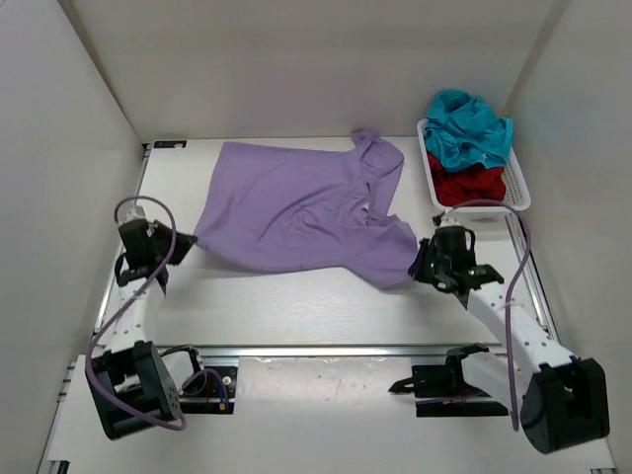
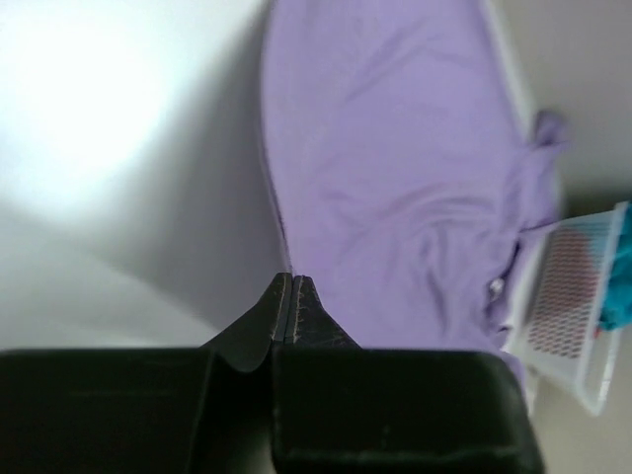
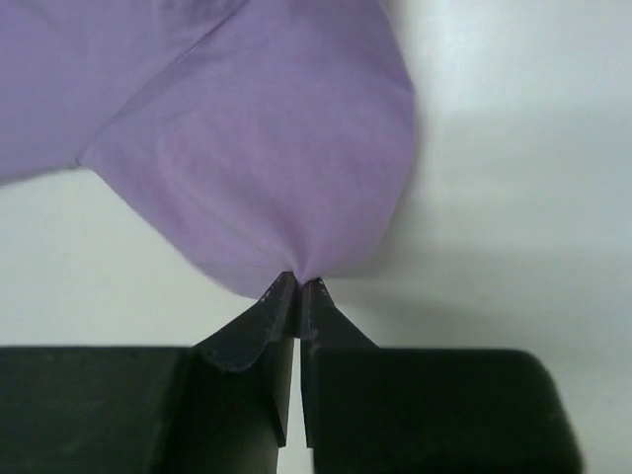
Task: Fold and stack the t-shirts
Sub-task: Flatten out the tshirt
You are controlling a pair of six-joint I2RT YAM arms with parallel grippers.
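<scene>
A lavender t-shirt lies spread over the middle of the table, its collar end bunched toward the back right. My left gripper is shut on the shirt's near left corner; in the left wrist view the hem runs straight into the closed fingertips. At the shirt's near right corner my right gripper is shut on a pinch of fabric, which fans out from the tips. A teal t-shirt and a dark red t-shirt lie crumpled in the basket.
The white mesh basket stands at the back right of the table, just beyond my right arm, and shows again at the right edge of the left wrist view. White walls close in the table on the left, back and right.
</scene>
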